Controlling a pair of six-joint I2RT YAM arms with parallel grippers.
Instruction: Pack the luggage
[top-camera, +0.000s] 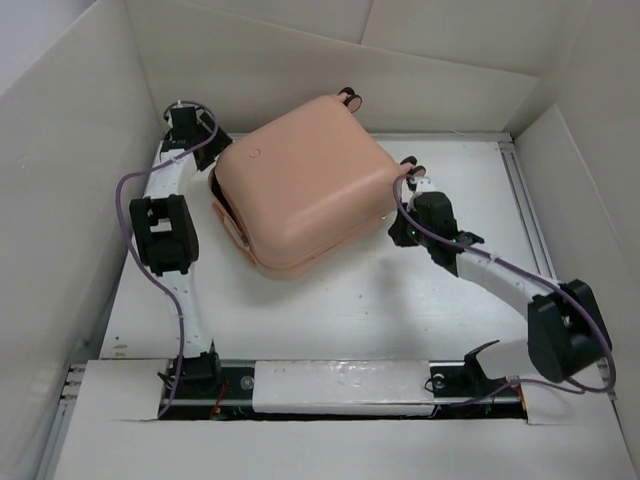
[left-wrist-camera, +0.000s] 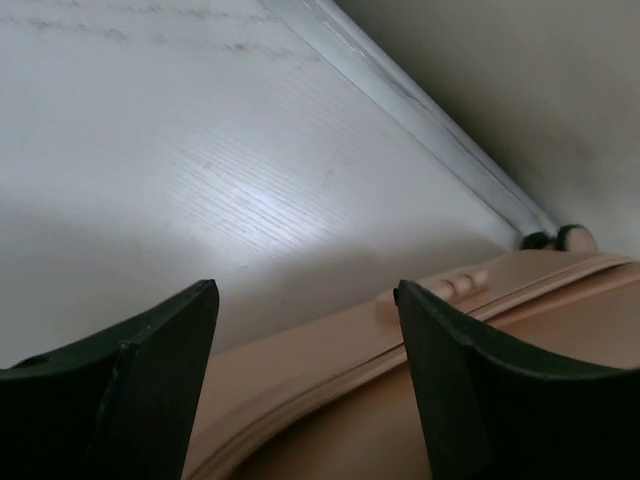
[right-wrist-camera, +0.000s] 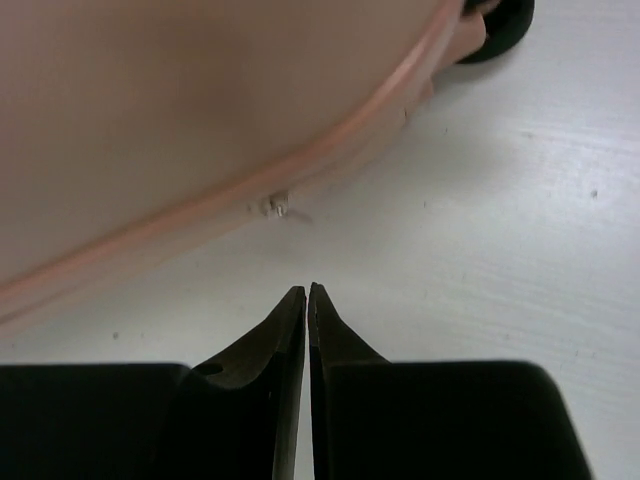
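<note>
The luggage (top-camera: 300, 185), a peach-pink hard-shell suitcase, lies flat mid-table with its lid down and caster wheels (top-camera: 350, 97) at the far side. My left gripper (top-camera: 215, 168) is at its left edge. In the left wrist view that gripper (left-wrist-camera: 305, 292) stands open, fingers straddling the shell's seam (left-wrist-camera: 330, 385), nothing clamped. My right gripper (top-camera: 396, 230) sits by the suitcase's right edge. In the right wrist view it (right-wrist-camera: 307, 290) is shut and empty, low over the table, just short of the rim, facing a small zipper pull (right-wrist-camera: 273, 207).
White walls (top-camera: 60, 200) box in the table on the left, back and right. A metal rail (left-wrist-camera: 440, 140) runs along the table's far edge. A pair of black wheels (right-wrist-camera: 500, 22) shows at the suitcase corner near my right gripper.
</note>
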